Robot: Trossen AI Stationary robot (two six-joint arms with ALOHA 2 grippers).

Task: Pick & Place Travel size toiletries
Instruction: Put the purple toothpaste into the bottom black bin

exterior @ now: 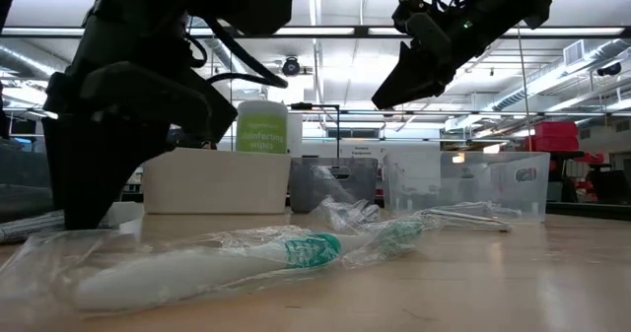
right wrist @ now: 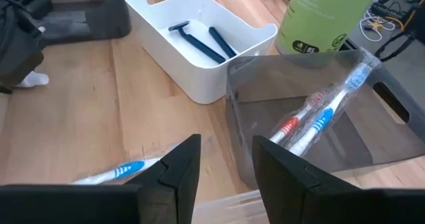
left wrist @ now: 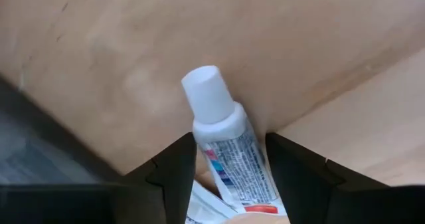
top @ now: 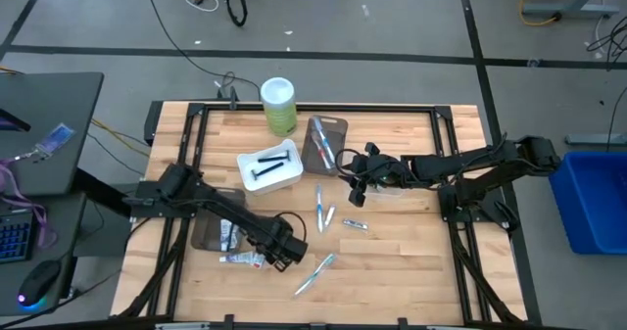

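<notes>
My left gripper (top: pixel 286 254) is low over the table's near middle, part open around a white mini tube (left wrist: pixel 226 144) with blue and red print. More mini tubes (top: pixel 240 259) lie beside it, by the brown tray (top: pixel 208 234). My right gripper (top: pixel 358 191) hovers open and empty right of centre, above the table (exterior: pixel 394 91). Its fingers (right wrist: pixel 179 167) point toward the grey see-through tray (right wrist: pixel 265 117), which holds toothbrushes (right wrist: pixel 319 114). Dark razors (right wrist: pixel 199 41) lie in the white tray (top: pixel 269 168). Wrapped toothbrushes (top: pixel 318 201) and a small silvery tube (top: pixel 355 225) lie flat on the wood. My left gripper has the mini tube between its two open fingers (left wrist: pixel 176 167), at the printed body just below the shoulder (left wrist: pixel 232 134). The white cap (left wrist: pixel 207 94) sticks out past the fingertips. The tube is not lifted off the wood.
A tall green canister (top: pixel 278 105) stands at the far edge behind the trays. A wrapped toothbrush (exterior: pixel 246 258) lies near the front edge, another (right wrist: pixel 119 172) under my right gripper. Bare wood lies to the right of the silvery tube. A desk with keyboard and mouse stands off the table's left.
</notes>
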